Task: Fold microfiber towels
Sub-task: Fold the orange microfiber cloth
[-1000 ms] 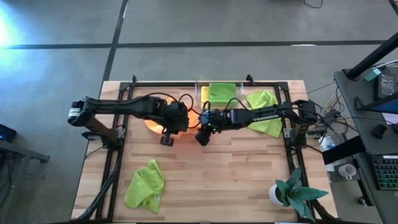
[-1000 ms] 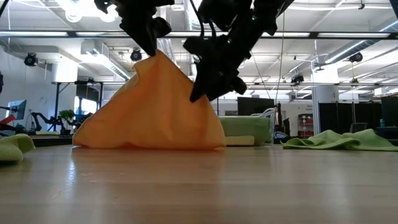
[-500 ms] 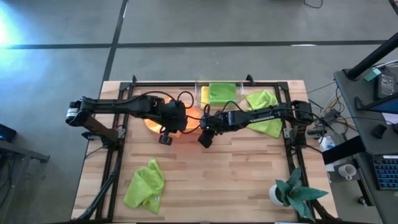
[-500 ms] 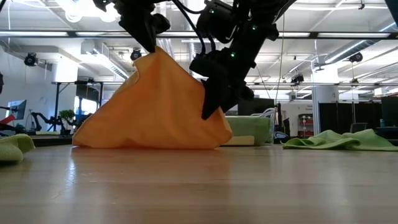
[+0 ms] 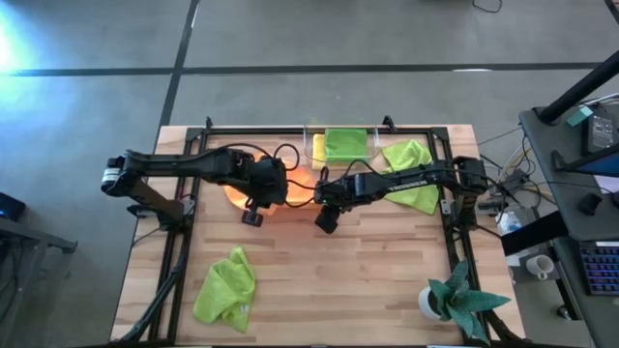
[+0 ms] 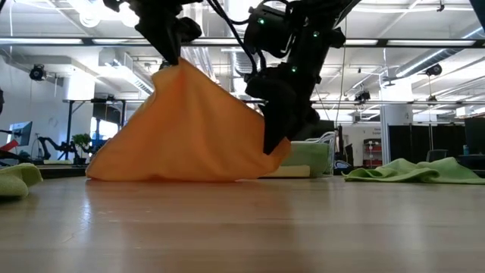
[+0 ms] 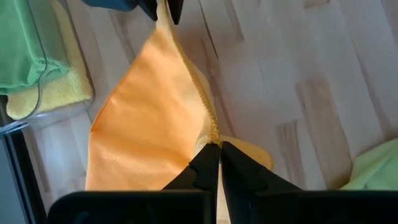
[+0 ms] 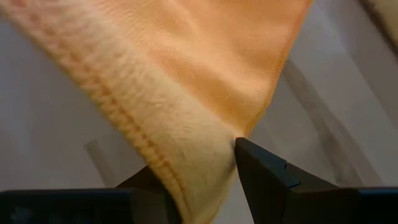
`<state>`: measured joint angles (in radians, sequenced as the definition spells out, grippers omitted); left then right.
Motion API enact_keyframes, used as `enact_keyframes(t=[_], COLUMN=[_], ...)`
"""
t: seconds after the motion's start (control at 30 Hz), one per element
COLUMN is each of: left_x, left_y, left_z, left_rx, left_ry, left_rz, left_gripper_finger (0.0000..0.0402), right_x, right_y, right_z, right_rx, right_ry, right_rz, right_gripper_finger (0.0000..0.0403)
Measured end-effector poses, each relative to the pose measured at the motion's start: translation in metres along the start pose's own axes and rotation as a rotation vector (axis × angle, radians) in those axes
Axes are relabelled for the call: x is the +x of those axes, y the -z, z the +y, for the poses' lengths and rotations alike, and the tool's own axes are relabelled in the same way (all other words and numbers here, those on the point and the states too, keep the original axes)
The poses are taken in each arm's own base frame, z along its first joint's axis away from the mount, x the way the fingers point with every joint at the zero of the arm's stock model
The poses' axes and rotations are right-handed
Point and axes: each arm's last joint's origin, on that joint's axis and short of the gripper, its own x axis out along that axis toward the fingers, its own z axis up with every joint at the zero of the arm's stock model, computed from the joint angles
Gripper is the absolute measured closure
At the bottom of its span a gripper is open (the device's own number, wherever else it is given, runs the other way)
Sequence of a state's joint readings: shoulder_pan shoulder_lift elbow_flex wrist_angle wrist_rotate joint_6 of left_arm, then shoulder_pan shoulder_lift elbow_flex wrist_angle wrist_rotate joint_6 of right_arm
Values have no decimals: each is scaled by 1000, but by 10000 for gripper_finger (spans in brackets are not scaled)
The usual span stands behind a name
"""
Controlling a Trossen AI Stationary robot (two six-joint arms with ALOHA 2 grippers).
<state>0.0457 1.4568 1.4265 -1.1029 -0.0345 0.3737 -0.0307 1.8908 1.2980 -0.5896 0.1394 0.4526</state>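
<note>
From above, the soft orange microfiber towel is mostly hidden beneath both dark arms near the middle of the wooden bench, toward its far edge. The level view shows it tented, its lower hem on the bench. The left tool, fingers pressed together, pinches the raised corner at its stitched edge; the right tool, still partly open, has a second corner between its fingers, one finger visible and the other largely covered by cloth. A clear plastic bin at the far edge holds a folded lime green towel over a yellow towel, only partly seen. A loose lime green towel lies by the right edge, partly under the right arm; a crumpled lime green towel lies near the front left corner. Pale lettering on the right arm is too small to read.
</note>
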Motion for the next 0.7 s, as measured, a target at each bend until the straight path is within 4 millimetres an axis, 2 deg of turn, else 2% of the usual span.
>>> enact_keyframes(t=[0.3,0.6,0.7], left_x=[0,1,1], left_y=[1,1,1], left_z=[0,0,0], left_rx=[0,-3,-25], left_ry=[5,5,5], left_rz=[6,8,9], left_gripper_finger=[402,402,402], right_x=[-3,-14,-20], right_y=[7,5,4], right_z=[8,9,9], right_rx=[-28,-34,-34], right_ry=[-16,-28,-35], right_rz=[32,9,-5], right_gripper_finger=[284,381,392])
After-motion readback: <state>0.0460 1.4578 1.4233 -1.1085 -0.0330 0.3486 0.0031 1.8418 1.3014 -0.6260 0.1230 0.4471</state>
